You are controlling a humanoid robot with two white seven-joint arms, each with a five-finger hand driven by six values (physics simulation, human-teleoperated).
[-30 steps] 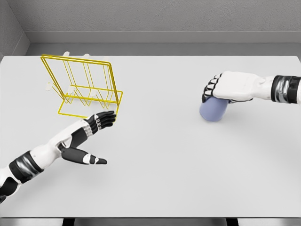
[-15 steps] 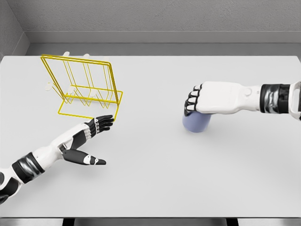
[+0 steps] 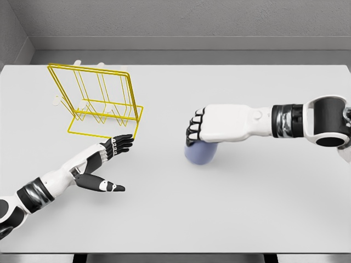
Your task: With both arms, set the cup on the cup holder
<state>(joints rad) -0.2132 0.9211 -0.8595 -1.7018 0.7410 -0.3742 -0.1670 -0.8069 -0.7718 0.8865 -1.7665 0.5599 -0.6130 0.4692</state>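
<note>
Fingers of the right hand (image 3: 211, 125) clenched over the cup (image 3: 201, 153), hiding its top, near the tabletop (image 3: 247, 208) centre. Left hand (image 3: 107, 159) lay spread, holding nothing, just beside the wire holder (image 3: 98, 101) toward the left edge.

Lavender-blue cup (image 3: 201, 154); yellow wire cup holder (image 3: 98, 101); white table (image 3: 219, 203).

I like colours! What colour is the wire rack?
Yellow; the wire rack shows in the head view.
</note>
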